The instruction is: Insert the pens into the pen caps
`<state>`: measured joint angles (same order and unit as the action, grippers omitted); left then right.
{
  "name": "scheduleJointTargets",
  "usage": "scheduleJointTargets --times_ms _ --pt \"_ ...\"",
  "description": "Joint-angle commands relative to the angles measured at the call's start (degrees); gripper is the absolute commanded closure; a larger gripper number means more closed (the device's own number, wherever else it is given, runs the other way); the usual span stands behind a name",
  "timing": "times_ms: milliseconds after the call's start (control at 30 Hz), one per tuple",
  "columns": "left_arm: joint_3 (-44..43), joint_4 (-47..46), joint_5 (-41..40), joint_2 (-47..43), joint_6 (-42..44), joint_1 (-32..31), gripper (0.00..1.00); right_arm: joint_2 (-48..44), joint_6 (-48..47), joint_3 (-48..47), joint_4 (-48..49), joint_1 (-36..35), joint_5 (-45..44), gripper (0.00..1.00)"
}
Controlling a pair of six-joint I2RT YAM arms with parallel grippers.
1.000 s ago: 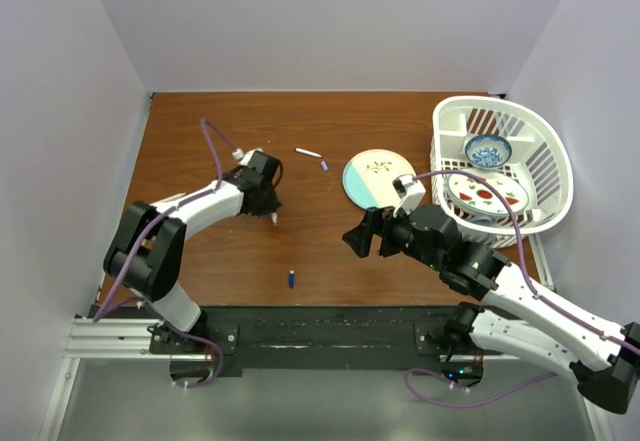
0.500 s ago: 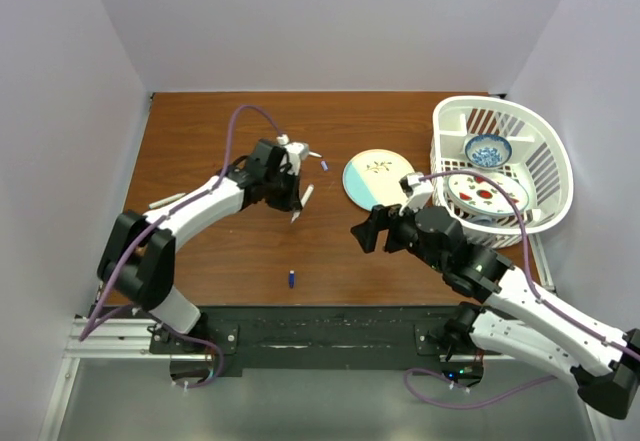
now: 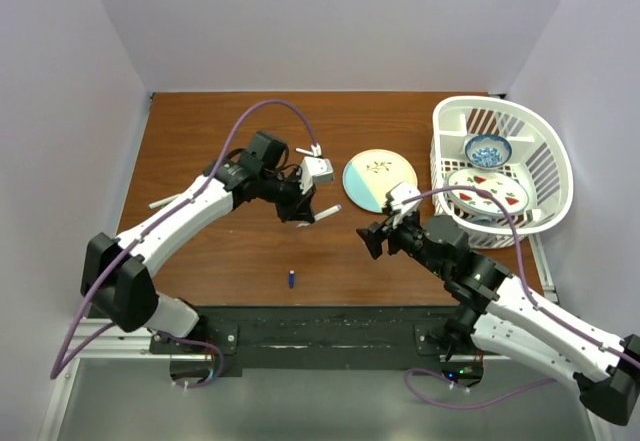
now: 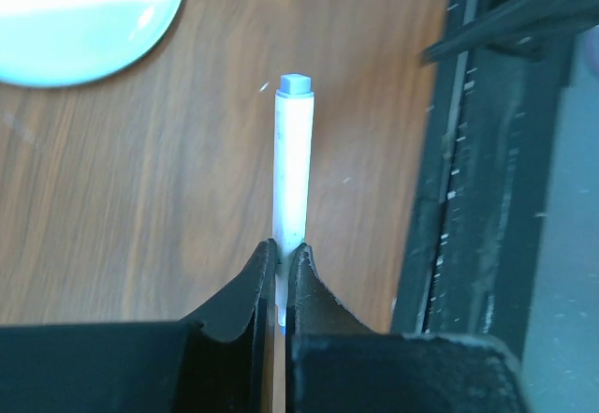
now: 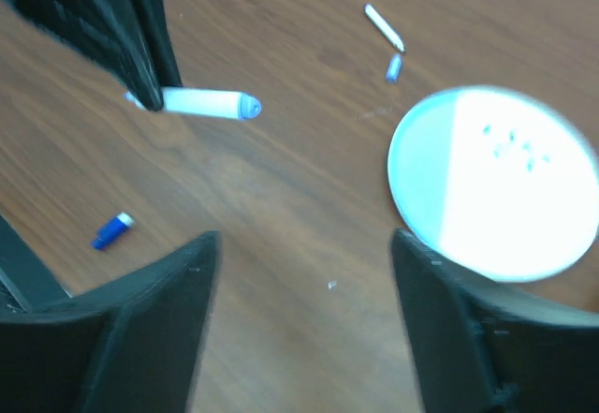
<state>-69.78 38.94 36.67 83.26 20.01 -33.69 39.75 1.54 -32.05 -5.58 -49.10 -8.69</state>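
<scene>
My left gripper [image 3: 306, 207] is shut on a white pen [image 3: 326, 211] and holds it level above the table's middle. In the left wrist view the pen [image 4: 293, 165] sticks out from between the jaws of the gripper [image 4: 284, 256], blue end [image 4: 297, 82] away from me. My right gripper [image 3: 374, 238] hangs open a short way to the right of the pen's tip, nothing between its fingers [image 5: 161, 312]. A dark blue pen cap [image 3: 291, 279] lies near the front edge. A second pen [image 5: 383, 27] and blue cap [image 5: 394, 67] lie at the back. A third pen [image 3: 165, 201] lies far left.
A round white and pale blue plate [image 3: 380, 179] lies right of the middle, close to both grippers. At the right edge stands a white basket [image 3: 548, 156] holding a blue bowl [image 3: 488, 149] and a patterned plate [image 3: 488, 193]. A black rail [image 3: 320, 323] runs along the front.
The left arm has swung right from the table's left side, carrying the pen and turning it level. The right gripper has shifted slightly right and its jaws have narrowed a little.
</scene>
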Motion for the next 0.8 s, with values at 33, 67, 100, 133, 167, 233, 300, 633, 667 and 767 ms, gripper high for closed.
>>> scheduleJointTargets --times_ms 33,67,100,133,167,233,300,633,667,767 --pt "-3.17 2.02 10.53 2.07 -2.68 -0.15 1.0 4.18 -21.55 -0.54 9.45 -0.82 0.97 0.28" --pt "-3.26 2.02 11.49 2.6 -4.96 -0.15 1.0 5.16 -23.58 -1.42 9.8 -1.08 -0.53 0.27" --pt "-3.17 1.84 13.5 3.04 -6.02 -0.15 1.0 6.12 -25.78 -2.48 8.93 -1.34 -1.93 0.27" --pt "-2.82 1.32 14.3 2.96 -7.25 -0.15 1.0 6.57 -30.85 -3.44 8.92 -1.61 -1.77 0.27" --pt "-2.38 -0.95 15.09 2.7 -10.75 -0.15 1.0 6.31 -33.33 -3.45 9.36 -1.87 -1.16 0.27" --pt "-1.15 -3.42 16.33 0.94 -14.72 -0.15 1.0 5.09 -39.64 -2.32 12.08 -1.96 1.63 0.27" --pt "-0.28 -6.85 17.73 -0.99 -21.39 -0.15 1.0 2.71 -44.49 -0.39 15.93 -1.96 5.07 0.26" --pt "6.49 -15.19 29.25 -1.7 -41.27 -0.15 1.0 1.38 -62.96 4.1 19.12 -5.56 12.65 0.37" --pt "6.93 -17.3 29.51 -2.22 -43.11 -0.15 1.0 1.56 -63.93 4.02 18.77 -6.78 10.99 0.37" --pt "7.2 -19.24 31.8 -3.81 -44.87 -0.15 1.0 1.74 -66.31 3.4 17.98 -9.07 9.57 0.38"
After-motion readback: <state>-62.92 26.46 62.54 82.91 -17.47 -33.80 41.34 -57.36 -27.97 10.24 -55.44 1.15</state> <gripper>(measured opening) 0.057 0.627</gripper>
